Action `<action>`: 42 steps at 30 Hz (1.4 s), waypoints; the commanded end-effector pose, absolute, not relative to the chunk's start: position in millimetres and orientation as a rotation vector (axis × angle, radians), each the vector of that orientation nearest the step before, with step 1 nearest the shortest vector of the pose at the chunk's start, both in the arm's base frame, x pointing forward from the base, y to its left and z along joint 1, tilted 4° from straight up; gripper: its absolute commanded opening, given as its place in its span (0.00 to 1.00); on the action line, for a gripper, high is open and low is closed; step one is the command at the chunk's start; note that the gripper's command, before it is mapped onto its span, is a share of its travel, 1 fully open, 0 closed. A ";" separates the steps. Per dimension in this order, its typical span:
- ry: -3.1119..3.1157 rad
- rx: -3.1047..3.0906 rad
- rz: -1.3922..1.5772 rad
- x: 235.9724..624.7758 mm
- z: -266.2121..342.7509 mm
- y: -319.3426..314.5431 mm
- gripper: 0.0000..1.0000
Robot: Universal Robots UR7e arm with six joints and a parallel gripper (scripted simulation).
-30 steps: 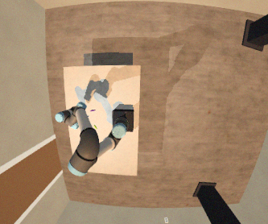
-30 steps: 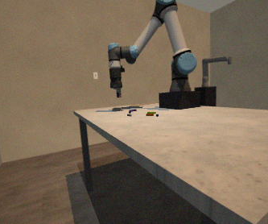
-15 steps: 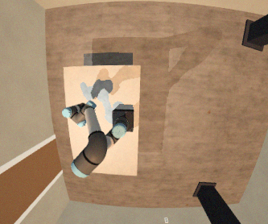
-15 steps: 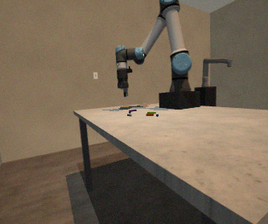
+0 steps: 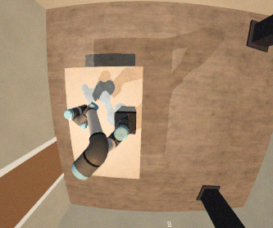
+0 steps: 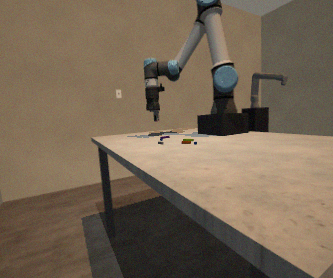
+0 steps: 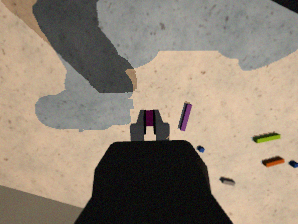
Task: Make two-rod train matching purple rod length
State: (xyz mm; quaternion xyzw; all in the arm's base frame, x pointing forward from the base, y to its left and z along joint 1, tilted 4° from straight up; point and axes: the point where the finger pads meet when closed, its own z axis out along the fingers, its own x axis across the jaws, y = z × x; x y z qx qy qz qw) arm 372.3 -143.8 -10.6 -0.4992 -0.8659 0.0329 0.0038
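Note:
My gripper [image 6: 156, 119] [image 7: 149, 117] is shut on a magenta rod [image 7: 150, 117] and holds it high above the table. The purple rod [image 7: 185, 117] [image 6: 165, 137] lies on the table to the right of the fingers in the wrist view. A small blue rod [image 7: 201, 149] lies just below it there, and a grey rod [image 7: 227, 181] lies lower right. A lime rod [image 7: 266, 138] [image 6: 188, 140], an orange rod [image 7: 273, 161] [image 6: 186, 142] and a second blue rod [image 7: 294, 163] [image 6: 195, 143] lie at the right. All the rods on the table are apart. In the top view the arm hides the fingertips.
The arm's dark base block [image 5: 132, 120] [image 6: 223, 123] stands on the table [image 5: 125, 164] [image 6: 261, 185]. Shadows of the arm cross the upper part of the wrist view. The table's edge shows at the lower left of the wrist view.

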 end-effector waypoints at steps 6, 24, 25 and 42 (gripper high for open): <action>-2.714 -1.565 0.103 371.2 -45.0 -146.1 0.24; -2.714 -1.565 0.103 369.6 -90.5 -149.0 0.24; -2.714 -1.565 0.103 369.6 -90.7 -149.0 0.24; -2.714 -1.565 0.103 369.6 -90.9 -149.0 0.24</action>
